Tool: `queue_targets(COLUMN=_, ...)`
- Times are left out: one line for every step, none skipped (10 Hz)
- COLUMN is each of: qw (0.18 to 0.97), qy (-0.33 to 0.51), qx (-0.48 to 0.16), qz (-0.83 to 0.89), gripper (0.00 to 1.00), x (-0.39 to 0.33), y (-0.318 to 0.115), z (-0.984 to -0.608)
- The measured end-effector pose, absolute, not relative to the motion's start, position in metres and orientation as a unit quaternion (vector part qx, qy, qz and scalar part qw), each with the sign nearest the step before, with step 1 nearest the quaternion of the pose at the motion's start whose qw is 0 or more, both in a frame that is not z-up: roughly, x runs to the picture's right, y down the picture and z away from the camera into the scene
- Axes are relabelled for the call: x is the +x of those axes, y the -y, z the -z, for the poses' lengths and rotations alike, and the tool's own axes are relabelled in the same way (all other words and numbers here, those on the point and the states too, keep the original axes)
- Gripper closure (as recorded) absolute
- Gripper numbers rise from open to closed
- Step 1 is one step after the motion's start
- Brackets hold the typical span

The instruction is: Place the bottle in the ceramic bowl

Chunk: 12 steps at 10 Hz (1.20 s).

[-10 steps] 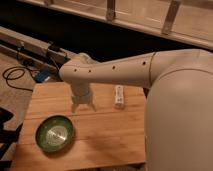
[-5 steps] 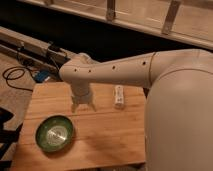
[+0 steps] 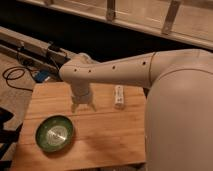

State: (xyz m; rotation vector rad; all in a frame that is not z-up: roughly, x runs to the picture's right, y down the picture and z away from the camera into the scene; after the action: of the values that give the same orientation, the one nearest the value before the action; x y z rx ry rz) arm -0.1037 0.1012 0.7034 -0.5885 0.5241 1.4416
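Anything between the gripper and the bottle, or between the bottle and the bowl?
Nothing visible. The gripper, fingers open and empty, hangs over the wooden table beside the lying bottle. Between the bottle and the ceramic bowl, only the gripper itself stands.

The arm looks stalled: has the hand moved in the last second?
No. The hand stays above the table, keeping the same gap from the bottle.

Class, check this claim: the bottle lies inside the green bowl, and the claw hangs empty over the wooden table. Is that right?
One thing is wrong. The camera view shows the bottle lying on the wooden table, apart from the green bowl, which holds nothing. The claw does hang open and empty over the table.
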Motion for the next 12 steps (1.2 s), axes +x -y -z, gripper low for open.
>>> queue_targets(qw=0.681, qy=-0.234, qx=-0.262, qz=-0.642, gripper=0.35, x=-0.104, y=-0.101, z=-0.703)
queue_targets(qw=0.682, qy=-0.233, qx=-0.262, qz=-0.642, gripper=0.35, x=-0.104, y=-0.101, z=-0.703)
queue_targets(qw=0.684, qy=-0.229, qx=-0.260, qz=-0.642, gripper=0.35, x=-0.103, y=-0.099, z=-0.703)
queue_targets(qw=0.695, qy=-0.220, qx=-0.259, qz=-0.634, gripper=0.35, x=-0.101, y=-0.093, z=-0.704)
queue_targets(qw=0.703, qy=-0.212, qx=-0.258, qz=-0.628, gripper=0.35, x=-0.098, y=-0.086, z=-0.705)
queue_targets(qw=0.713, qy=-0.201, qx=-0.258, qz=-0.620, gripper=0.35, x=-0.093, y=-0.072, z=-0.708)
queue_targets(qw=0.722, qy=-0.193, qx=-0.255, qz=-0.614, gripper=0.35, x=-0.079, y=-0.052, z=-0.716)
queue_targets(qw=0.728, qy=-0.187, qx=-0.255, qz=-0.609, gripper=0.35, x=-0.067, y=-0.035, z=-0.723)
queue_targets(qw=0.734, qy=-0.176, qx=-0.258, qz=-0.603, gripper=0.35, x=-0.052, y=-0.010, z=-0.733)
queue_targets(qw=0.737, qy=-0.165, qx=-0.264, qz=-0.600, gripper=0.35, x=-0.037, y=0.010, z=-0.742)
queue_targets(qw=0.739, qy=-0.160, qx=-0.268, qz=-0.597, gripper=0.35, x=-0.021, y=0.027, z=-0.747)
queue_targets(qw=0.740, qy=-0.157, qx=-0.270, qz=-0.596, gripper=0.35, x=-0.009, y=0.039, z=-0.751)
